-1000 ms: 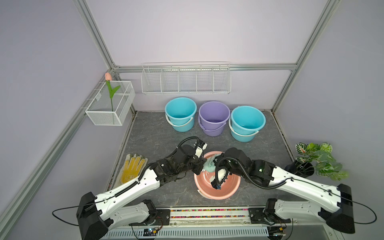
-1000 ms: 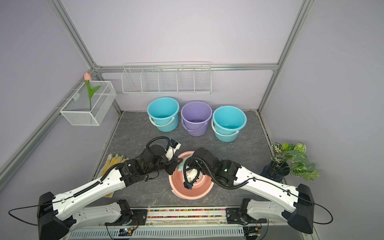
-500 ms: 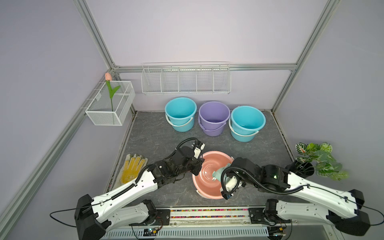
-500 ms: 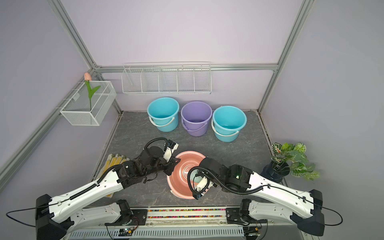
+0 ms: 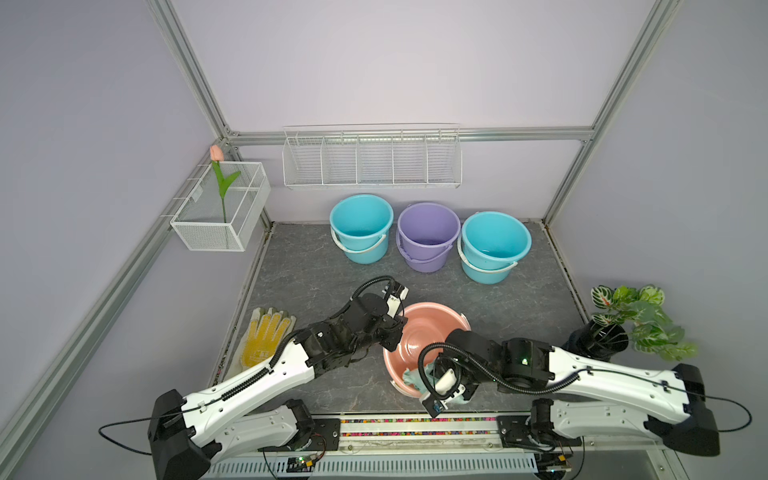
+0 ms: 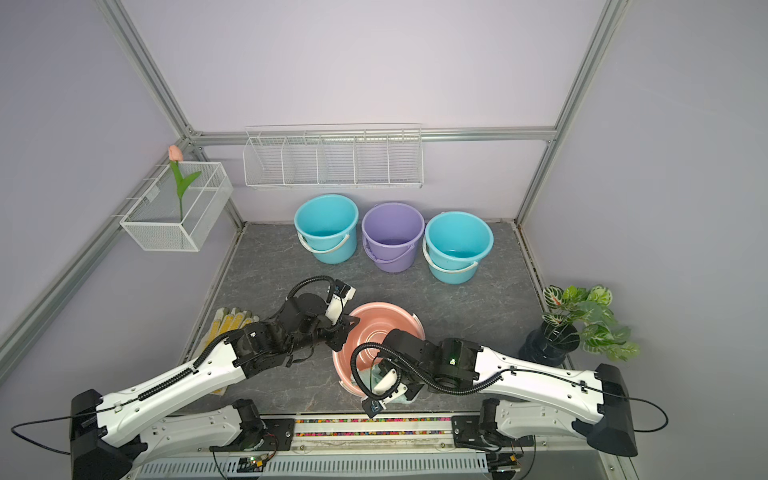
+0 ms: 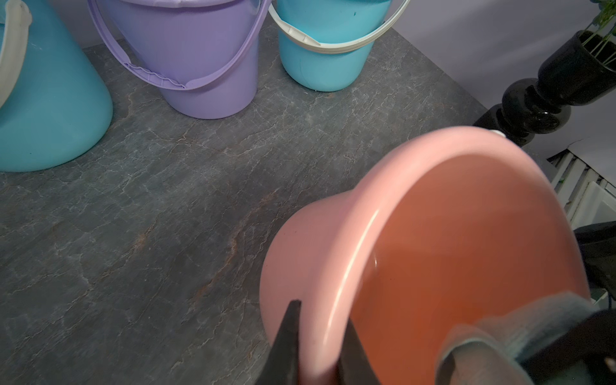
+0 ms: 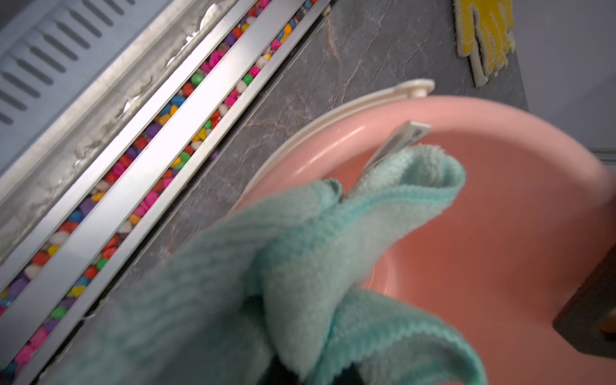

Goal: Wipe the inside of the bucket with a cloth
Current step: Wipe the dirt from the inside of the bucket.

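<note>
Though unseen overhead, label [image 8: 400, 136] on cloth [image 8: 333, 240].

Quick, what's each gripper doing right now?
Left gripper: closed on the bucket rim.
Right gripper: closed, holding the cloth.

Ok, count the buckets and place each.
4. Left teal bucket, purple bucket and right teal bucket stand in a row at the back; pink bucket tilts up front. Another might be nested unseen.
</note>
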Robot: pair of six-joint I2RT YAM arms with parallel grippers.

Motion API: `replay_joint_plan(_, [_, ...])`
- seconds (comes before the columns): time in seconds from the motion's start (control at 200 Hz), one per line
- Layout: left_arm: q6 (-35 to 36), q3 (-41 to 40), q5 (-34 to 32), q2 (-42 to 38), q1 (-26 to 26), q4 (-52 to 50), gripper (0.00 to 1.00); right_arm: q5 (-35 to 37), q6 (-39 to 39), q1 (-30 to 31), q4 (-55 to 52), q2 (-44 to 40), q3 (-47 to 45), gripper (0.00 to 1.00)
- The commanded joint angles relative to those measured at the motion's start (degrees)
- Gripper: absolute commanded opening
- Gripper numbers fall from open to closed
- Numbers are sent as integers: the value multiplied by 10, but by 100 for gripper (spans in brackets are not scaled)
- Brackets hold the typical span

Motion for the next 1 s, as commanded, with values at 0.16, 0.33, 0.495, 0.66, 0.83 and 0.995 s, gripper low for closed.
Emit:
replay_joint_plan(0.16, [-16,11,6,6,1,16,0,-27,46,7,201,77,-30,7])
replay_joint_plan(0.33, [-14,8,26,12,2,23,0,11,-10,-1,254,139,16,7])
replay_joint_plan(0.495, [-16,9,42,18,1,24,0,21,-54,-26,269,158,52,7])
replay_joint_plan(0.66, [-13,10,50,20,2,19,0,35,-115,-55,253,149,71,7])
replay_joint_plan(0.83, [-11,7,53,20,1,19,0,64,-189,-90,209,136,91,7])
replay_joint_plan(0.995, [-9,7,52,21,1,19,0,87,-238,-120,168,123,110,7])
